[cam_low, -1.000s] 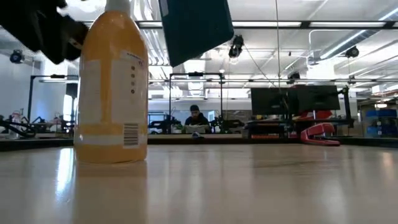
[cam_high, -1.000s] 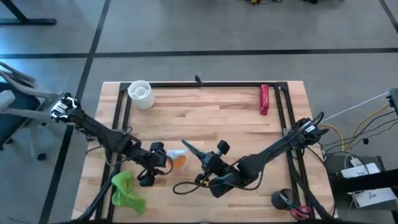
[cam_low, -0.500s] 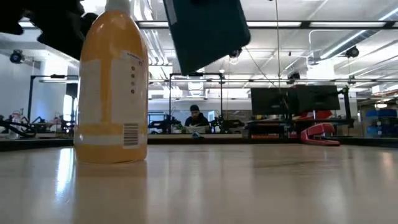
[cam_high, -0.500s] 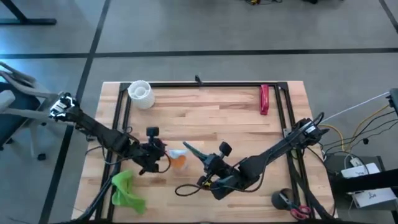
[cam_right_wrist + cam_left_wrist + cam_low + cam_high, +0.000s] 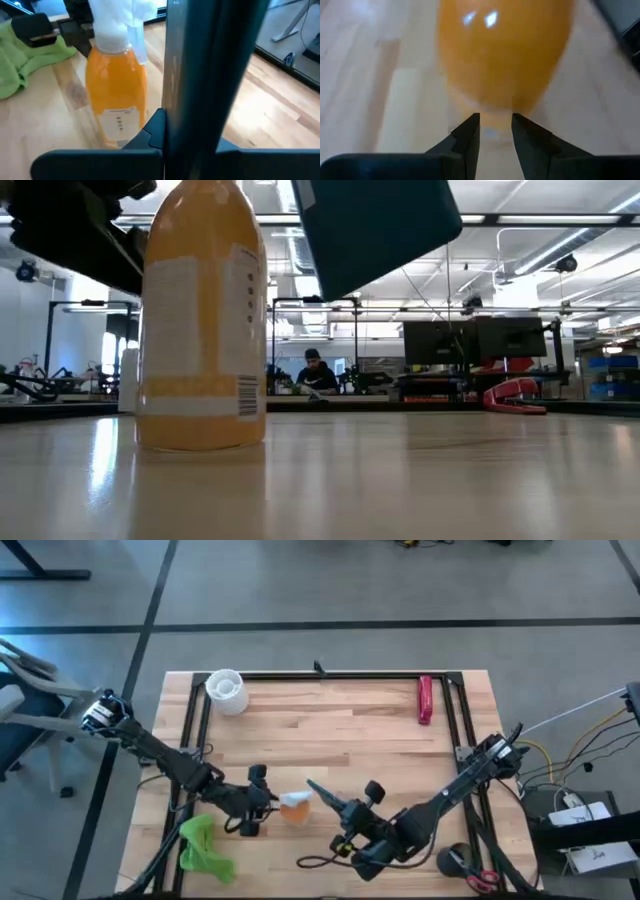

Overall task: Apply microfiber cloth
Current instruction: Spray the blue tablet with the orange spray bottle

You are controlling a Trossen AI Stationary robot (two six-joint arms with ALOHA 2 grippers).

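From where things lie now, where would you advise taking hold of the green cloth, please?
Probably the raised fold at the microfiber cloth's upper end, taken from straight above. It lies crumpled at the table's front-left corner, so the flat parts offer little to pinch. The left gripper is closest.

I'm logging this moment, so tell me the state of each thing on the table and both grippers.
Orange bottle: upright on the table, white top on.
Green cloth: crumpled at the table's near left corner, untouched.
Dark teal slab: held up off the table.
Left gripper: beside the bottle, fingers nearly closed.
Right gripper: shut on the slab.
White cup: upright, far left.
Red stapler: lying far right.
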